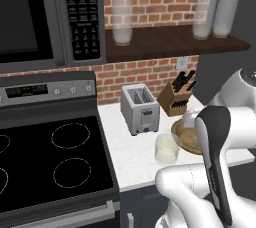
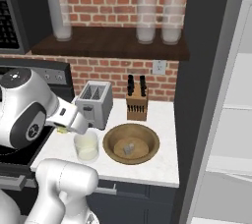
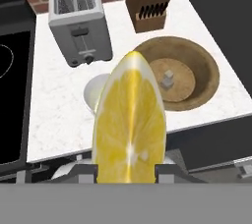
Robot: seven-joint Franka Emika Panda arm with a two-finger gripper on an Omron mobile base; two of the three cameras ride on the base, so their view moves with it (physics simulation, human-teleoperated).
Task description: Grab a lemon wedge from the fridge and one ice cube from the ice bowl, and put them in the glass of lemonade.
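A white marble table [image 2: 157,115] runs beneath a brick wall, carrying a toaster [image 2: 94,103] and a knife block [image 2: 137,101]. My claw [image 3: 126,169] is clamped on the lemon wedge [image 3: 129,120], held up short of the glass of lemonade [image 2: 86,147]. Beside the glass sits the wooden ice bowl [image 2: 147,134] with two ice cubes [image 2: 129,149] inside.

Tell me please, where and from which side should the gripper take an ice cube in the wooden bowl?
Take the ice cube by two opposite flat faces, coming straight down from above. It lies against another ice cube on the flat middle of the ice bowl, whose raised rim would likely block a sideways approach. First the gripper must release the lemon wedge it now holds.
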